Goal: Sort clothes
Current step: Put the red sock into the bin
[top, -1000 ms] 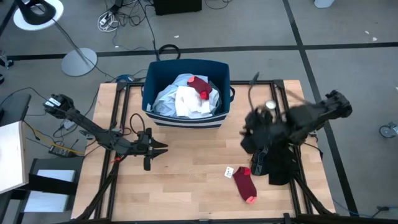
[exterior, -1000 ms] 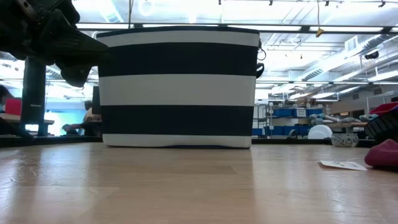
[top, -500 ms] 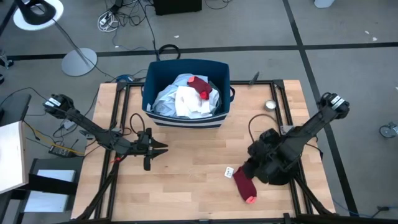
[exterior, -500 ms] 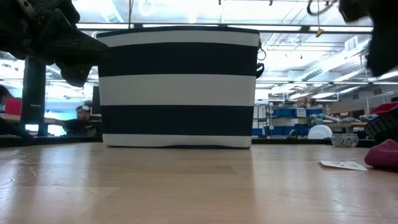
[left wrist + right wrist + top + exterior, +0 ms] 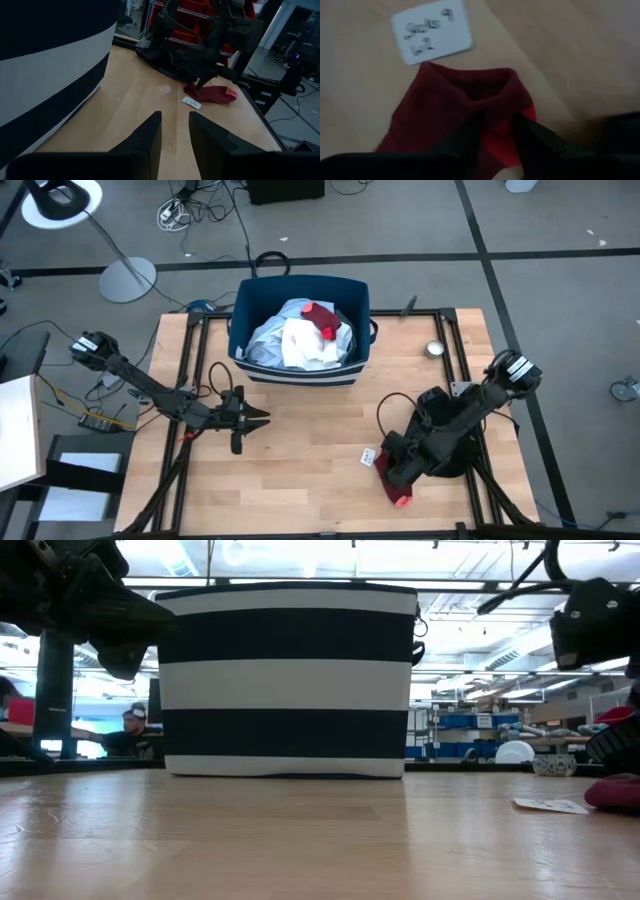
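Risk at this moment centred on the right gripper [image 5: 393,471], which was down over the dark red sock [image 5: 465,120] on the table's near right part. Its fingers appeared to straddle the sock's cuff with cloth bunched between them, though the wrist view was too close to say whether they had clamped, so a firm hold could not be confirmed. A shallow pinch on that soft fold could let the sock slip out on lifting. The small handwritten label card [image 5: 432,31] lay just beside the cuff and could be dragged or caught along with the cloth if the fingers swept sideways.

The remaining clothes [image 5: 300,338], light blue, white and one more red piece, lay heaped inside the navy striped bin [image 5: 240,315] at the table's far centre. The left gripper [image 5: 255,418] waited above the table's left-centre, fingers parted and carrying nothing, well apart from the sock.

The surface was a light wooden table [image 5: 300,480], smooth, bounded by a dark metal frame. Beyond it the floor was grey, crossed by dark lines, with loose cables and a lamp stand at the far left. The low view showed an open workshop with shelving and a seated person [image 5: 127,732] well behind the bin.
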Robot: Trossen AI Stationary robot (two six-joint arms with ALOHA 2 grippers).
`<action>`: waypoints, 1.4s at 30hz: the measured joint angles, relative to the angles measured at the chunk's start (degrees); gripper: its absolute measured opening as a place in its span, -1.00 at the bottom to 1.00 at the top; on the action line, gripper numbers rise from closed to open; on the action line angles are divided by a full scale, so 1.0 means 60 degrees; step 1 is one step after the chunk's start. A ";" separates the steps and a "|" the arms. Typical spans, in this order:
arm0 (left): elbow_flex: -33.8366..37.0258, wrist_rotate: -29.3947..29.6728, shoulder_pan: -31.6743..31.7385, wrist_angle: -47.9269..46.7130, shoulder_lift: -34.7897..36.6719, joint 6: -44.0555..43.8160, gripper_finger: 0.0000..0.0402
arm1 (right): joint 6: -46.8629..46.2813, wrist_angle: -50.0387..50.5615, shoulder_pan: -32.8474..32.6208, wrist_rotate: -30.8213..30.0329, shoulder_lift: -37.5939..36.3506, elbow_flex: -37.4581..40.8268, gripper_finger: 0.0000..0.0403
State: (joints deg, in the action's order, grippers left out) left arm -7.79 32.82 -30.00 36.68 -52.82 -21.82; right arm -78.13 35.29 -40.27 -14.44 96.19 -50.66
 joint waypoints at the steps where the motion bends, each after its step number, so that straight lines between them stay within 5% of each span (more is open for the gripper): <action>1: 0.0000 0.0000 0.0000 -0.0002 0.0000 -0.0008 -0.49 | 0.0091 -0.0134 0.0044 0.0100 0.0118 -0.0017 -0.44; 6: 0.0000 -0.0001 0.0000 0.0015 0.0000 -0.0008 -0.49 | 0.0778 0.0423 0.0073 -0.0013 -0.0088 -0.0433 -0.93; 15: 0.0000 0.0000 0.0000 0.0077 0.0000 -0.0006 -0.49 | 0.1772 0.5112 0.0761 -0.1925 -0.1435 -0.3301 -0.97; 21: 0.0000 0.0000 0.0000 0.0147 0.0001 0.0039 -0.49 | 0.4333 0.6595 0.1944 -0.3573 -0.1733 -0.5842 -0.98; 27: 0.0000 0.0000 -0.0001 0.0147 0.0000 0.0046 -0.49 | 0.8145 0.5841 0.3765 -0.4674 -0.1695 -0.8236 -0.99; 34: 0.0000 0.0000 0.0000 0.0128 0.0000 0.0050 -0.48 | 1.2570 0.2052 0.6077 -0.4398 -0.1680 -0.9384 -0.99; 42: 0.0000 0.0000 -0.0003 0.0095 0.0000 0.0108 -0.48 | 1.2407 0.1558 0.8223 -0.1927 -0.1151 -0.9393 -0.98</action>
State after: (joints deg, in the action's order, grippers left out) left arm -7.79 32.82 -30.02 37.25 -52.82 -21.17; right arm -3.69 44.64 9.07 -26.00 89.28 -107.02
